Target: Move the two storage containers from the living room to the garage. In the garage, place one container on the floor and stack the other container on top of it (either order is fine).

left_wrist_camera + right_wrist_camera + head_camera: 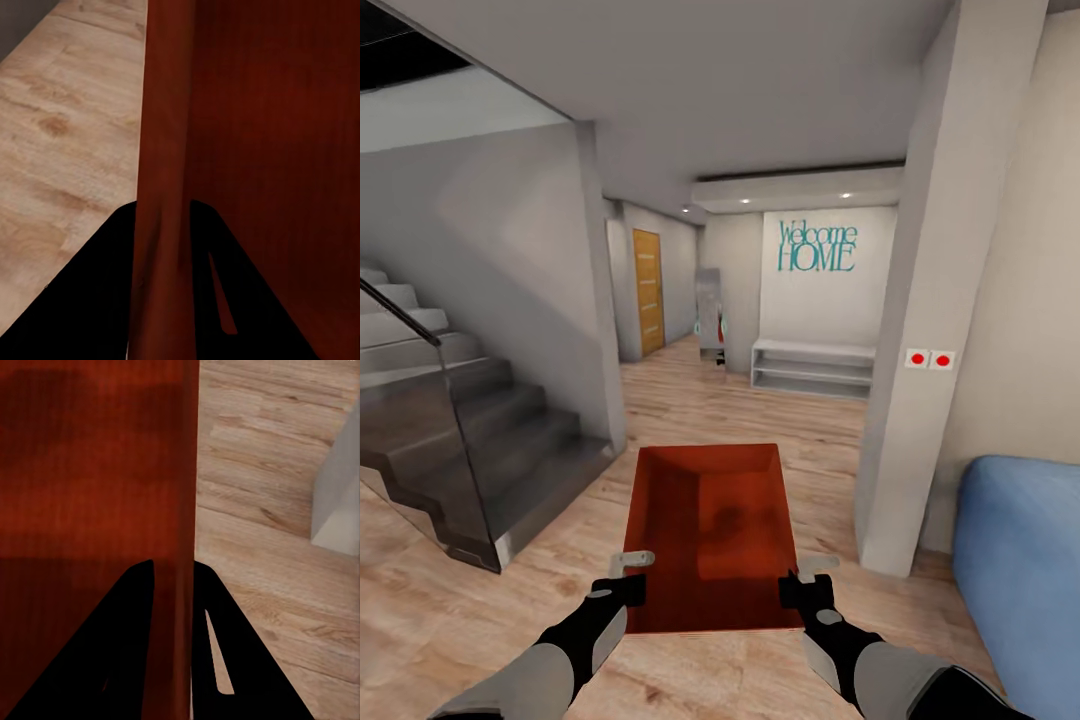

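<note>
Right up close, the left gripper [632,571] is clamped on the left wall of the orange-red storage container [710,530], and the right gripper [812,574] is clamped on the right wall; in each wrist view the wall runs between two dark fingers. The bin hangs level between both arms, open top up, above the wood plank floor [740,405]. Stairs [460,430] sit left, a white pillar [920,380] and blue sofa [1020,570] right, a "Welcome HOME" wall [817,247] ahead.
</note>
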`<state>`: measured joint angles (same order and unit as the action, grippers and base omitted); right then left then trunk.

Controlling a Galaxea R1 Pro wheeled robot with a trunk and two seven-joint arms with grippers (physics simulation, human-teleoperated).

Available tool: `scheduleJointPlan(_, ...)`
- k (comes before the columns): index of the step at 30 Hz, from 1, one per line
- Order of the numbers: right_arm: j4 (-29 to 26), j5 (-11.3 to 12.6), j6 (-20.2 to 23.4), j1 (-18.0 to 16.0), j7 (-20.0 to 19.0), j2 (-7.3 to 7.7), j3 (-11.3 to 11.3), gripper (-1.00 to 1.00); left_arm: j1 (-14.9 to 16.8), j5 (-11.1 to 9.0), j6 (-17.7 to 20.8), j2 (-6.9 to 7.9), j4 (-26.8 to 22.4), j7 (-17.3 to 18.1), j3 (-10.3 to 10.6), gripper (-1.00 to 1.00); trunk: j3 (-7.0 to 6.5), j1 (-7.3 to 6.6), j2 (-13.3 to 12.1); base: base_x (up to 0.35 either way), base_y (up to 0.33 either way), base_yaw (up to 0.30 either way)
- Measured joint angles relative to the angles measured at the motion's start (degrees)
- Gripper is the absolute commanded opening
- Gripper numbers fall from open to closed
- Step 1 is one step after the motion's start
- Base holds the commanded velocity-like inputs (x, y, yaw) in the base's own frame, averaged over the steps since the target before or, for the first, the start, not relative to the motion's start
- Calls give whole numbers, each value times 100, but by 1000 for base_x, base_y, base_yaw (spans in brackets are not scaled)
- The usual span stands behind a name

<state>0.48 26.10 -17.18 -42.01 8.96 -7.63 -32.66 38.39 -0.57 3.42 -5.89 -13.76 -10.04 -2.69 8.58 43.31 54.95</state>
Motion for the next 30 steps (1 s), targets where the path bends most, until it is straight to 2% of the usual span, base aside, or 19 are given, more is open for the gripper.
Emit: scheduleJointPlan(30, -2, -24, 15, 0, -7, 7, 15, -100, 3, 30, -1, -9, 18, -3, -39, -100, 0, 0, 0, 322, 0, 0)
